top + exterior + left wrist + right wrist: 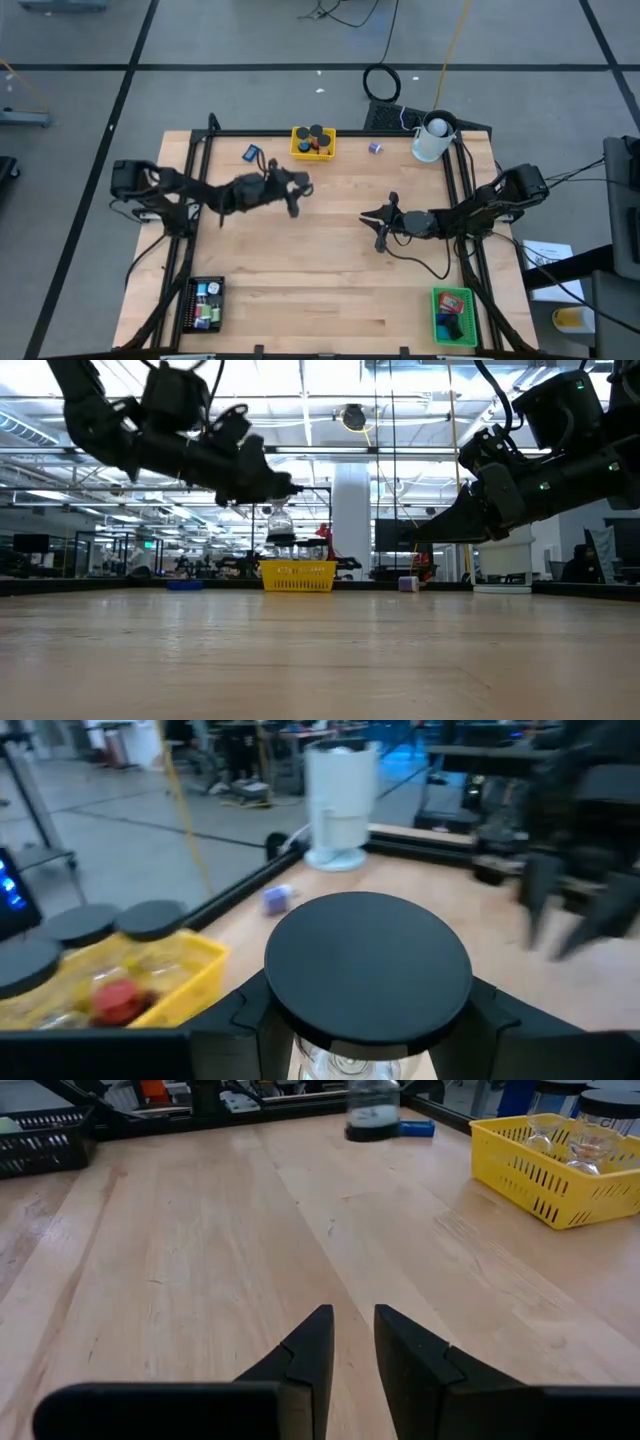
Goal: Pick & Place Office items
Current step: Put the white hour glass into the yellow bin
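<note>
The left gripper [293,203] is holding a black-capped jar [368,982] up in the air near the yellow tray [313,143]. The right gripper [350,1342] is waiting over the table [330,270], fingers nearly together and holding nothing.

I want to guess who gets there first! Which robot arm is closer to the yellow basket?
The left. Its gripper hangs just in front of the yellow basket, holding a black-capped item. The right gripper is farther off.

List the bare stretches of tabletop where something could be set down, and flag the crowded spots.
Free: the wide wood between the black tray and green tray, and the middle between both end effectors. Crowded: the far edge, around the yellow tray, blue item, purple item and white cup.
</note>
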### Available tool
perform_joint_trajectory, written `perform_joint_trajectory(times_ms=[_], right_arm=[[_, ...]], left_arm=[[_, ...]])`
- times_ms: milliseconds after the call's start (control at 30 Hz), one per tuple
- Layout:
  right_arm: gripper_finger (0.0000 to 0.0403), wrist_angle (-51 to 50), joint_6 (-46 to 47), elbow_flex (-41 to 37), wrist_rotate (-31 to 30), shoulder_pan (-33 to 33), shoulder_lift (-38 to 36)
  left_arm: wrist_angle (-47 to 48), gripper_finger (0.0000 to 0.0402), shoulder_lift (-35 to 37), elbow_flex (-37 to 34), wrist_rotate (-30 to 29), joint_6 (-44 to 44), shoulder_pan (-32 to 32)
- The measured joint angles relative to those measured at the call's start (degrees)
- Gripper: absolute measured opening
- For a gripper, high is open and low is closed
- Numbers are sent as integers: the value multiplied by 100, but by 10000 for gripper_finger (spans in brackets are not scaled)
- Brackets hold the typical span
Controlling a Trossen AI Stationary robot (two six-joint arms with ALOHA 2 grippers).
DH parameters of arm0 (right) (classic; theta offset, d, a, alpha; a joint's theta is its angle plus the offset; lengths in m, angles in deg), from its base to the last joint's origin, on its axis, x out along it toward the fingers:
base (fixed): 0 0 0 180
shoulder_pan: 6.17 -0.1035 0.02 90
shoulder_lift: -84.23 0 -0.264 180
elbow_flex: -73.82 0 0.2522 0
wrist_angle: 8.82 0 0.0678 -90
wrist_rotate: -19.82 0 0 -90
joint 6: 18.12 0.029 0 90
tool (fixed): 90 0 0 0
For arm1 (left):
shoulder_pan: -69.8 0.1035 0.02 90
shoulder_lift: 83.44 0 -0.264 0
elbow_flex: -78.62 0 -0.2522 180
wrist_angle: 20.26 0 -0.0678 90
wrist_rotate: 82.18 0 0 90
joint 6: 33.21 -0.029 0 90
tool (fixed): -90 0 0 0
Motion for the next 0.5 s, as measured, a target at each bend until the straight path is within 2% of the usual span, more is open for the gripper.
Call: perform_joint_trajectory(times_ms=[233, 500], right_arm=[[71, 0, -2, 0, -3, 0, 0], [71, 0, -2, 0, 3, 0, 0]], left_arm=[[-402, 188, -444, 9, 141, -58, 712], [-1160, 174, -1098, 13, 292, -45, 1058]])
